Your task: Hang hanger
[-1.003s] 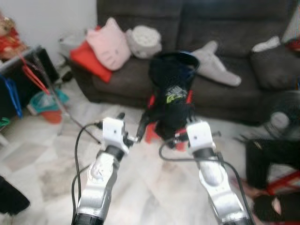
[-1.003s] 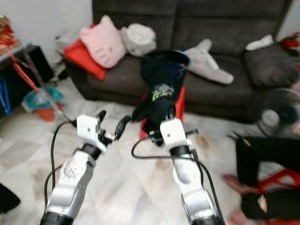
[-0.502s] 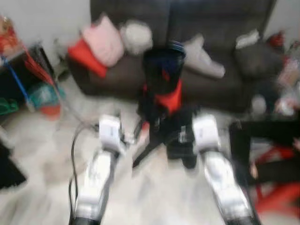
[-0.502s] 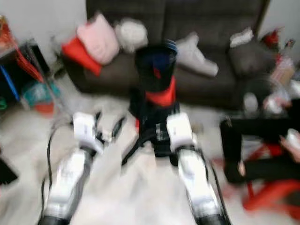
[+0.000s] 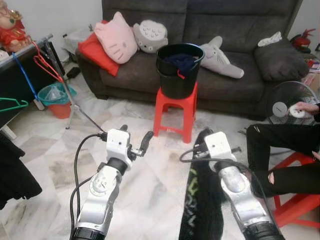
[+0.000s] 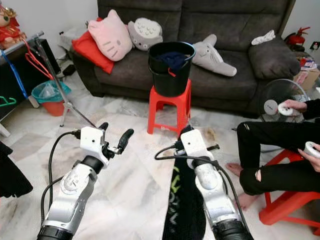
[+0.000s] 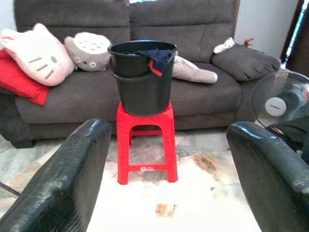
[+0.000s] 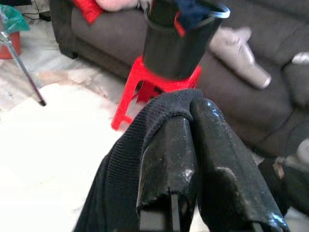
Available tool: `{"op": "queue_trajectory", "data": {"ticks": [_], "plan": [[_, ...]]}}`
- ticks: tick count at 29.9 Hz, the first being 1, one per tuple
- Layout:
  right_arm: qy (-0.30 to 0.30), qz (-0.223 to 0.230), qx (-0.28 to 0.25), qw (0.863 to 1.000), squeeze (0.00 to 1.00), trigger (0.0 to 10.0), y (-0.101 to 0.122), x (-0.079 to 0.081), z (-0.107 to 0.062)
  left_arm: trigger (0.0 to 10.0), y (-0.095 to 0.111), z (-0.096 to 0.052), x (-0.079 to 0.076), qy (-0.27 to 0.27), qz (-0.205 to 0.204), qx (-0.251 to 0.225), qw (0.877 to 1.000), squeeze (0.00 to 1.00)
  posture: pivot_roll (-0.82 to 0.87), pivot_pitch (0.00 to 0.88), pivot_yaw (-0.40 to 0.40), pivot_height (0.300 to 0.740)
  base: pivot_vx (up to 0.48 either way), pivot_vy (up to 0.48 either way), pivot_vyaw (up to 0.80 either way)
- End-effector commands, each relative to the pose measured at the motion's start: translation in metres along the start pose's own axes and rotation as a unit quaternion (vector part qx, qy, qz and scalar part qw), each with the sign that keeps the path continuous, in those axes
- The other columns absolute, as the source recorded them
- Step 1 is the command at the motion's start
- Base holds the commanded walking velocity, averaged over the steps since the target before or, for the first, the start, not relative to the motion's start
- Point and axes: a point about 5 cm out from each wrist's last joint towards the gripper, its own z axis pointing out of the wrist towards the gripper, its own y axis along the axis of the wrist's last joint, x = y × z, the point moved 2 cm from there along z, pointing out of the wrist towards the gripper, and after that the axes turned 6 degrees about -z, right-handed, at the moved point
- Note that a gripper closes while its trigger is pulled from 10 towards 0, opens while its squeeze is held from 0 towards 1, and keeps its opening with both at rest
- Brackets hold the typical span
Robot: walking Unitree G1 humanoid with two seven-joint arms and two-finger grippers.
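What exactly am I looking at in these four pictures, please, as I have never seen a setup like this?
This is a walking humanoid robot with two silver arms. The two wide pictures come from its head camera; the other two from cameras on its wrists. Its right tool is shut on a black garment that hangs toward the floor. Its left tool is open and holds nothing. Ahead, a black bucket with dark cloth in it stands on a red stool before a grey sofa. A person sits on the right.
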Motion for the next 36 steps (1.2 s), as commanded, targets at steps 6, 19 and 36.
{"op": "queue_trajectory", "data": {"ticks": [6,19,36], "plan": [[-0.022,0.09,0.006,0.996,0.0,10.0,0.005,-0.016,0.012,10.0,-0.013,-0.003,0.005,0.002,0.021,0.039,0.999,0.0,-0.06,0.0,0.022,0.74,0.0,0.0,0.0],[-0.011,0.081,0.006,0.997,0.0,10.0,0.003,-0.013,0.015,10.0,-0.016,-0.001,-0.006,-0.025,0.012,0.042,0.999,0.0,-0.07,0.0,0.025,0.74,0.0,0.0,0.0],[-0.103,0.067,0.108,0.987,0.0,10.0,-0.02,-0.04,0.017,10.0,-0.017,0.0,-0.011,-0.041,0.012,0.045,0.998,0.0,-0.07,0.0,0.03,0.74,0.0,0.0,0.0]]}}
